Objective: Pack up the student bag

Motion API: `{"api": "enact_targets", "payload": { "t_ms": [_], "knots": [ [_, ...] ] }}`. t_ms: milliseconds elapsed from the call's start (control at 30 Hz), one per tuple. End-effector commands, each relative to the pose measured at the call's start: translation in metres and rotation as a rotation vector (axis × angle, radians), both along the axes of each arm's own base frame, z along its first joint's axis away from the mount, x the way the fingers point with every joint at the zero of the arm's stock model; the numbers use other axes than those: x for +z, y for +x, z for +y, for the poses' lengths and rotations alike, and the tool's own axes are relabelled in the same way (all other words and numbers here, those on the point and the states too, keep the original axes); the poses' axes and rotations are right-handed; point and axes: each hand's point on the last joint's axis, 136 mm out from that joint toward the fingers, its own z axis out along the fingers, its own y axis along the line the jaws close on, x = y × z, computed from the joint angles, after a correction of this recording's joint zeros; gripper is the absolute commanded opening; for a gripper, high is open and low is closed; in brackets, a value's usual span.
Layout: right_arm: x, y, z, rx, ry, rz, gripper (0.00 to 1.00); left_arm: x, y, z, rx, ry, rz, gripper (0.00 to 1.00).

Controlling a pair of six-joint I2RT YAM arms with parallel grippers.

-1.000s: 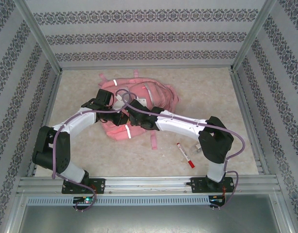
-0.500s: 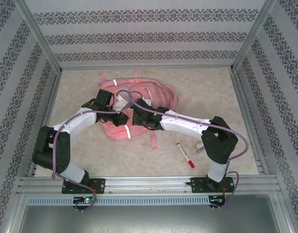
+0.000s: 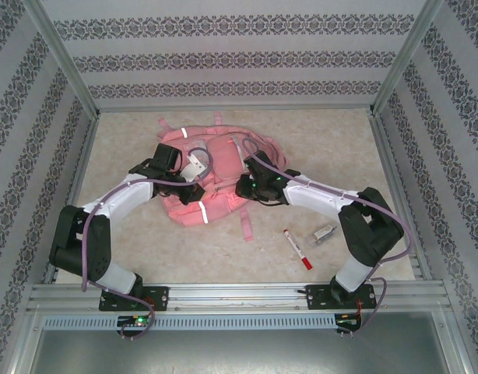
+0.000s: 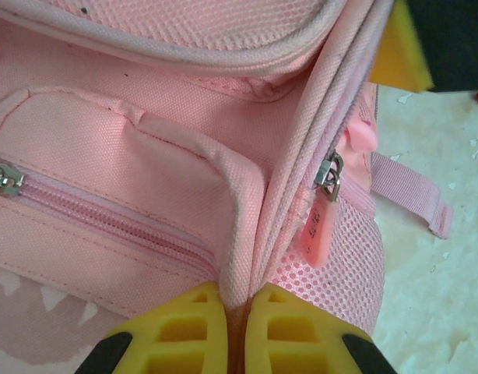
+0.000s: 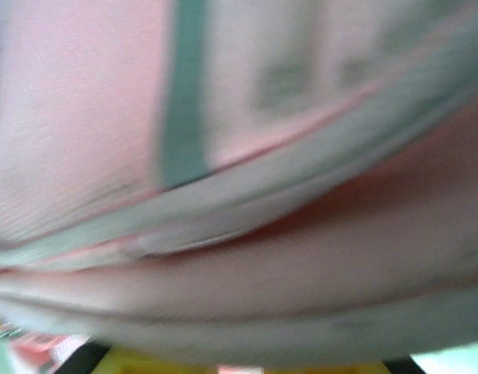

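Note:
The student bag (image 3: 184, 209), a large pink backpack with silver strips, lies flat in the middle of the table. My left gripper (image 3: 194, 189) sits over its left-centre. In the left wrist view its yellow fingers (image 4: 204, 323) are pinched on a raised fold of the bag's piped seam (image 4: 239, 234), beside a metal zip pull (image 4: 330, 175) with a pink tab. My right gripper (image 3: 240, 188) is at the bag's right side. The right wrist view is blurred pink fabric (image 5: 247, 257) pressed close, with a sliver of yellow fingers (image 5: 145, 365) at the bottom, so its jaws are unreadable.
A red-capped marker (image 3: 296, 249) and a small silvery object (image 3: 325, 233) lie on the table right of the bag, near the right arm. A loose pink strap (image 3: 246, 227) trails from the bag's near edge. Patterned walls and metal posts enclose the table.
The right arm has pulled back to the right, from over the bag's middle to its right side. The left gripper has stayed where it was, holding the fabric.

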Motion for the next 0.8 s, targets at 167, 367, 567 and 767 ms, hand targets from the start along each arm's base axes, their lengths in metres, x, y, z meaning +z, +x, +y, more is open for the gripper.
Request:
{"api": "enact_targets", "payload": {
  "t_ms": [167, 367, 567, 767],
  "knots": [
    [0.037, -0.021, 0.059, 0.145, 0.066, -0.185, 0.29, 0.022, -0.007, -0.027, 0.103, -0.216, 0.271, 0.00],
    [0.025, -0.014, 0.061, 0.110, -0.133, -0.239, 0.31, 0.021, -0.016, -0.030, 0.104, -0.252, 0.330, 0.01],
    [0.012, -0.010, 0.048, 0.030, -0.250, -0.264, 0.33, 0.017, -0.024, -0.029, 0.093, -0.250, 0.346, 0.01],
    [0.001, -0.007, 0.040, -0.015, -0.302, -0.243, 0.39, 0.018, -0.026, -0.031, 0.086, -0.261, 0.346, 0.01]
  ]
}}
